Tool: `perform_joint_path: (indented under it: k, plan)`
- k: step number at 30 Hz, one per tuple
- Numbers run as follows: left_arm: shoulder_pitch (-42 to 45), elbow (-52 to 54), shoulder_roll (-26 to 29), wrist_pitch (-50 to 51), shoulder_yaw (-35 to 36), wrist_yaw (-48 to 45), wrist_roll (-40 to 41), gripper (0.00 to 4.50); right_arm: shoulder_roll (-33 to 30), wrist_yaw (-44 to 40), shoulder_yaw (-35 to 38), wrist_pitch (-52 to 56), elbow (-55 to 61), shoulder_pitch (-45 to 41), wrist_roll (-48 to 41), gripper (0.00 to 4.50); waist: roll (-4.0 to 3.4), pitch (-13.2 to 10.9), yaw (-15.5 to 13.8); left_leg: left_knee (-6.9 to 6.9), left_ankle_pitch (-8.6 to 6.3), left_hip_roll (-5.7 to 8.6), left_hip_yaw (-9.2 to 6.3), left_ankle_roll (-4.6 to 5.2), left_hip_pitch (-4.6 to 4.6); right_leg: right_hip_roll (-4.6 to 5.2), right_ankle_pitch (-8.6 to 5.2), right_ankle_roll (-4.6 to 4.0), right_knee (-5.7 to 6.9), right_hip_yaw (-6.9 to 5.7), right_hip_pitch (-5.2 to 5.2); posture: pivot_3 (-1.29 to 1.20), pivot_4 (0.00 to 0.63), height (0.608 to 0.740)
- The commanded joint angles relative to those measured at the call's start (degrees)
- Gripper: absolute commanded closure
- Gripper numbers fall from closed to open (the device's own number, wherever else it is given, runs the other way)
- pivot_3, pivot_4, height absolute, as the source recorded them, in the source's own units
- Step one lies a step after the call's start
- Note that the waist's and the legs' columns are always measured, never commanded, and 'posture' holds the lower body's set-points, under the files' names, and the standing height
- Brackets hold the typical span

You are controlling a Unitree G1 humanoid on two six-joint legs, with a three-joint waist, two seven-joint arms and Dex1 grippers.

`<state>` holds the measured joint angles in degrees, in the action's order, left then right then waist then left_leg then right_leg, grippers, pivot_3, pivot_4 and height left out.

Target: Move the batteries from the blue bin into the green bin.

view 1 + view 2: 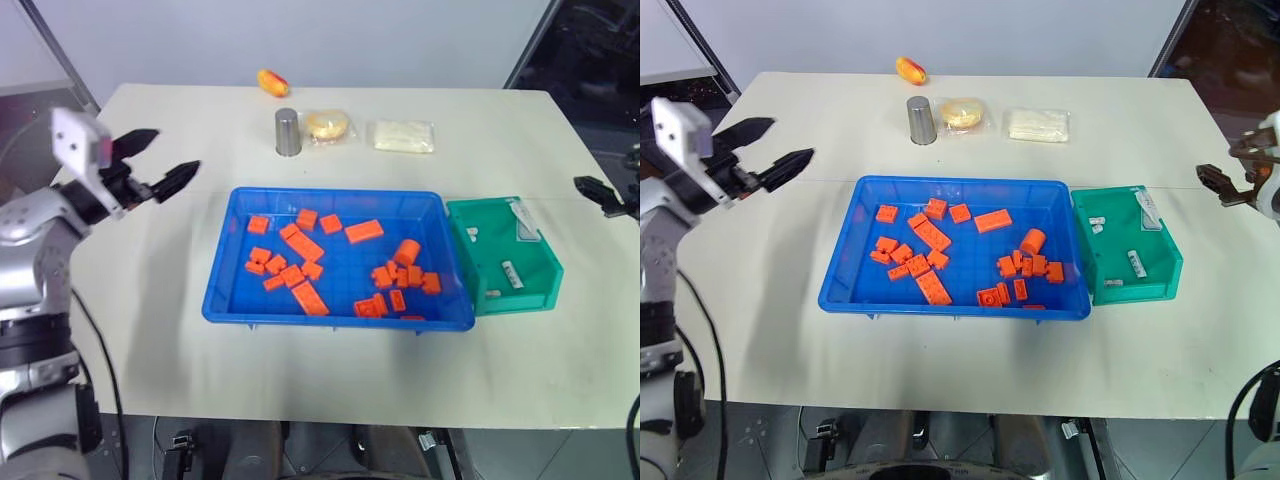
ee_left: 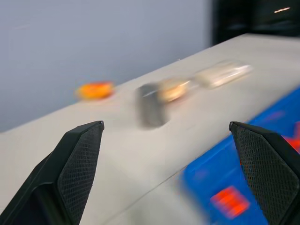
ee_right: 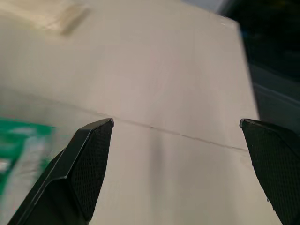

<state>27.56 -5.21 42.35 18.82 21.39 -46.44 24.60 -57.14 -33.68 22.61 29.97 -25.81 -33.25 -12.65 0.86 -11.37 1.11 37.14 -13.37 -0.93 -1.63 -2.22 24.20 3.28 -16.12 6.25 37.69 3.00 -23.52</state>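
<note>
Four batteries (image 1: pixel 1136 263) lie in the green bin (image 1: pixel 1163 283), between both wide-spread, empty pairs of fingers (image 1: pixel 176 180); the blue bin (image 1: pixel 845 262) holds some twenty orange bricks (image 1: pixel 933 237).

Head stereo pair: high, looking forward and down over the whole table (image 1: pixel 180 360), sharing the blue bin (image 1: pixel 225 270) and green bin (image 1: pixel 1160 262). Left wrist camera: low and close over the table, facing along its fingers (image 2: pixel 79 159) toward the steel cup (image 2: pixel 151 105). Right wrist camera: near the tabletop, catching the green bin's edge
</note>
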Motion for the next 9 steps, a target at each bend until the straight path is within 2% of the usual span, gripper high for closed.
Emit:
perform_joint_path:
  k: [1, 5, 9]
  plan:
    - [-3.59, 3.83, -0.18, -1.46, 4.88, 5.12, -0.3, 0.0, 1.5, 3.74, 5.15, -8.08, -4.75, 0.85, -0.88, 0.07, 0.0, 0.0, 0.02, -0.01, 0.0, 0.0, 0.0, 0.0, -0.01, 0.0, 0.0, 0.0, 0.02, 0.0, 0.01, 0.0, 0.15, 0.74]
    - [-12.4, 8.61, -4.79, -1.45, 8.22, 11.7, -0.09, 0.0, 5.73, 7.47, 7.43, -12.73, -8.29, 4.41, -1.3, 0.07, 0.0, 0.02, 0.01, -0.03, 0.0, 0.0, 0.01, 0.0, -0.12, 0.04, 0.0, 0.0, 0.0, 0.01, 0.12, 0.0, 0.15, 0.74]
    - [-16.63, 11.33, -9.23, -1.77, 8.22, 16.34, -0.08, 0.0, 8.79, 9.41, 7.71, -14.9, -9.49, 5.88, -1.56, 0.07, 0.0, 0.01, 0.02, -0.02, 0.0, 0.01, 0.04, 0.0, -0.23, 0.05, 0.0, 0.0, 0.01, 0.03, 0.22, 0.0, 0.15, 0.74]
